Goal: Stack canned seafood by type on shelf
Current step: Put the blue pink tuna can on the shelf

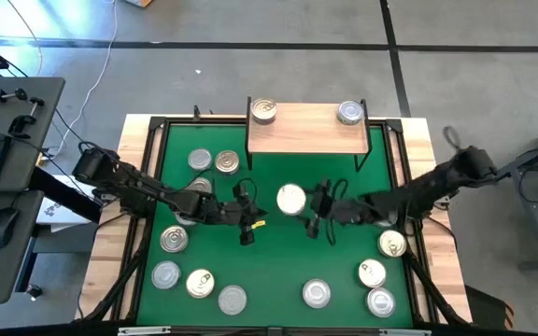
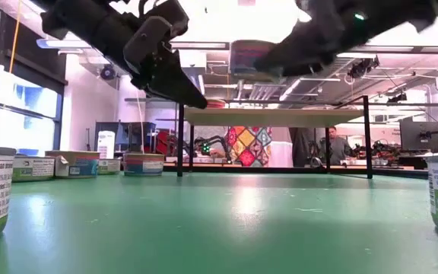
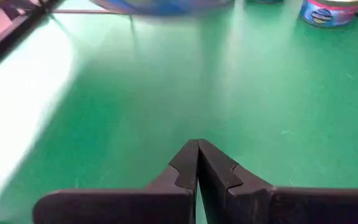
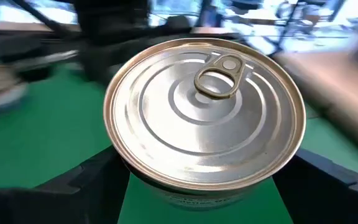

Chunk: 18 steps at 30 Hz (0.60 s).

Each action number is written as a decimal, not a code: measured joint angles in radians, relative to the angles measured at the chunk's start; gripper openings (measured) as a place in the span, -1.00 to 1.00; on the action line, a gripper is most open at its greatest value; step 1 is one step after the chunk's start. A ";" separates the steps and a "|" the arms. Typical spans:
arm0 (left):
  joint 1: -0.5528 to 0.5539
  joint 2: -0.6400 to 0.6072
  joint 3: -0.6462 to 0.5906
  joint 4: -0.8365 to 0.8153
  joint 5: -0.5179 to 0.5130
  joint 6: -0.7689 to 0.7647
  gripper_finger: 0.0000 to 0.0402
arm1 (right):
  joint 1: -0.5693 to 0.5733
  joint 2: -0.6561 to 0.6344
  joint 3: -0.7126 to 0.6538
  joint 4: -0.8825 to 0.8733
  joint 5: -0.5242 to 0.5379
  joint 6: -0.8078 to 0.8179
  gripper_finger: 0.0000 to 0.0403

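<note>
The shelf (image 1: 306,136) is a light wood board on thin black legs at the far edge of the green mat (image 1: 278,266). One tin (image 1: 263,111) stands on its left end and another (image 1: 349,113) on its right. My right gripper (image 1: 294,200) is over the middle of the mat, shut on a silver pull-tab tin (image 4: 205,118), which shows high above the mat in the low view (image 2: 253,57). My left gripper (image 1: 247,220) hovers just left of it, shut and empty (image 3: 197,158). My right gripper pinches the tin by its side wall (image 4: 135,177), one finger (image 4: 82,183) on each opposite side just under the lid rim. The fingers come in roughly level from the table's right. The tin is lifted clear of the mat, lid up and about upright.
Several more tins stand on the mat: a group at the left (image 1: 200,161) (image 1: 174,240) (image 1: 200,282) and a group at the near right (image 1: 372,273) (image 1: 317,294) (image 1: 392,245). A black frame (image 1: 152,177) edges the mat. Bare mat lies below the grippers.
</note>
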 joint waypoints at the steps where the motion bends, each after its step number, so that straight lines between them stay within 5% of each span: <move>1: -0.001 -0.001 0.000 0.005 -0.010 0.005 -1.00 | -0.038 -0.014 0.032 -0.056 -0.003 -0.024 0.62; 11: 0.085 -0.033 0.054 0.096 -0.076 0.104 -1.00 | -0.504 0.057 0.233 -0.207 -0.295 -0.169 0.62; 18: 0.273 -0.056 0.176 0.077 -0.050 0.238 -1.00 | -0.672 0.162 0.294 -0.212 -0.487 -0.130 0.62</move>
